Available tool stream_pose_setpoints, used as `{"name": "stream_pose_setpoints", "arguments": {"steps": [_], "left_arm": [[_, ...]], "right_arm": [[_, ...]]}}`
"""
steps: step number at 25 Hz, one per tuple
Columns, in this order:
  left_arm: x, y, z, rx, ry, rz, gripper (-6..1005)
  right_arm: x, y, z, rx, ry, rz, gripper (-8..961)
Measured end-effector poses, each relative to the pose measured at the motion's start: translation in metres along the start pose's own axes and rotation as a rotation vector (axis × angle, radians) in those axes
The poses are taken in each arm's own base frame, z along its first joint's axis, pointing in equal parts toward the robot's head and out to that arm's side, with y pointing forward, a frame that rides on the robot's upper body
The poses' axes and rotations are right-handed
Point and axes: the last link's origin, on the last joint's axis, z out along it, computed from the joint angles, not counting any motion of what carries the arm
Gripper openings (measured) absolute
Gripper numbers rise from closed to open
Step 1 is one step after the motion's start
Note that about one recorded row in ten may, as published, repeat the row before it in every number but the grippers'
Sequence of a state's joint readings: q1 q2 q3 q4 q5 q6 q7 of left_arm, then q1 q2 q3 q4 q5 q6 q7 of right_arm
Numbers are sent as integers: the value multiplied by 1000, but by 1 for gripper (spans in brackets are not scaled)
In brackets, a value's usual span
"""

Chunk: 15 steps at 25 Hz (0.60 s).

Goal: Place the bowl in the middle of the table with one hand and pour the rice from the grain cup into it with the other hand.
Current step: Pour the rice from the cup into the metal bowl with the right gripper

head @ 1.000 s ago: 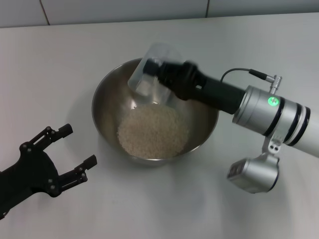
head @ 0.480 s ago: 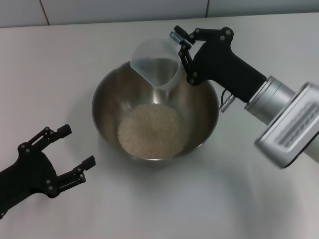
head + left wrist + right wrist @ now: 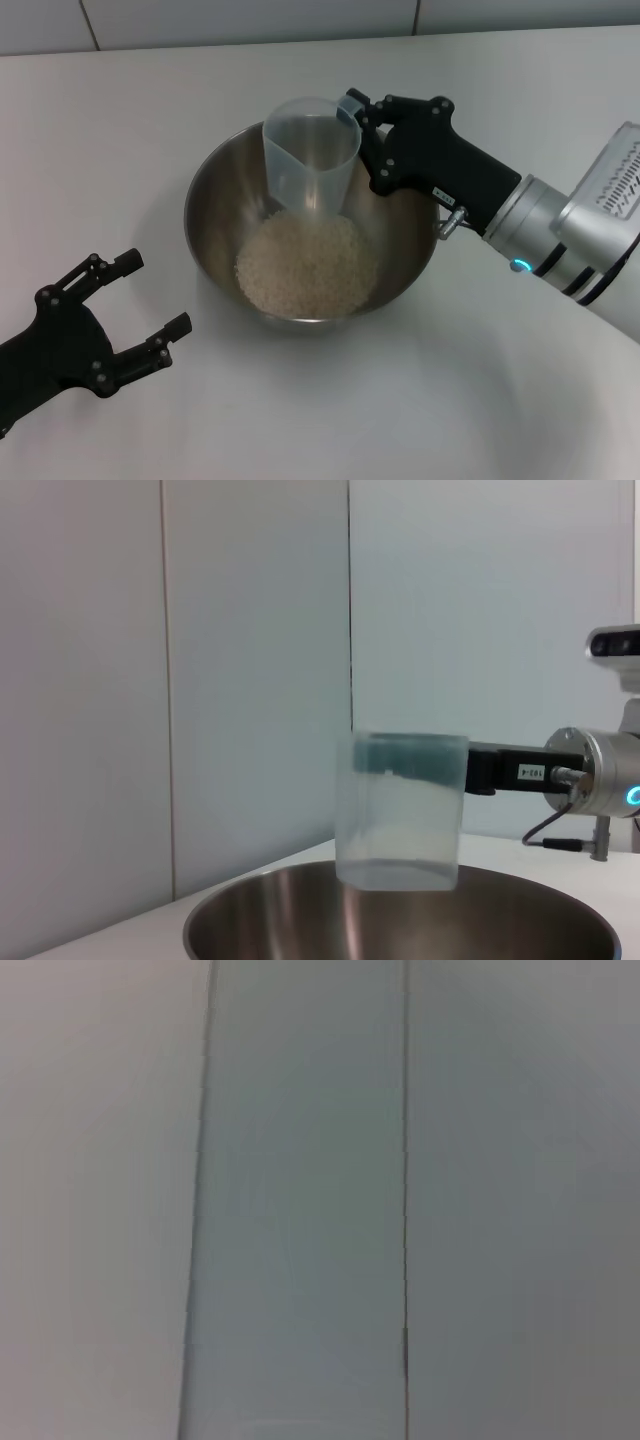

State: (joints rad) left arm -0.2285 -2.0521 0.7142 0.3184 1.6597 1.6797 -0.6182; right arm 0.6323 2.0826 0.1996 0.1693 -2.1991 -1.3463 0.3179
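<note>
The steel bowl (image 3: 215, 215) stands in the middle of the white table (image 3: 120, 130) with a mound of rice (image 3: 305, 262) inside. My right gripper (image 3: 360, 135) is shut on the clear grain cup (image 3: 310, 150) and holds it upright and empty above the bowl's far part. My left gripper (image 3: 135, 310) is open and empty, low at the near left, apart from the bowl. The left wrist view shows the cup (image 3: 400, 810) hanging over the bowl's rim (image 3: 300, 880). The right wrist view shows only wall panels.
A tiled wall (image 3: 250, 20) runs along the table's far edge. White tabletop lies all around the bowl.
My right gripper has turned the cup from tipped over the bowl back to upright. The rice lies in the bowl. The left gripper has barely moved.
</note>
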Motion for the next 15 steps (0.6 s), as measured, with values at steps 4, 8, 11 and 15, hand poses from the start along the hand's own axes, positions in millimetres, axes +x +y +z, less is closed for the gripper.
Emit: {"name": "stream_pose_setpoints", "arguments": {"steps": [4, 8, 11, 15], "left_arm": [[0, 0, 0, -1, 1, -1, 870], [1, 0, 0, -6, 6, 1, 871], [1, 0, 1, -7, 7, 2, 871], [1, 0, 1, -5, 7, 3, 871]], "right_arm": [[1, 0, -1, 1, 6, 18, 21], [2, -4, -5, 36, -1, 9, 21], [1, -11, -12, 104, -19, -7, 22], [-4, -32, -36, 268, -74, -26, 22]]}}
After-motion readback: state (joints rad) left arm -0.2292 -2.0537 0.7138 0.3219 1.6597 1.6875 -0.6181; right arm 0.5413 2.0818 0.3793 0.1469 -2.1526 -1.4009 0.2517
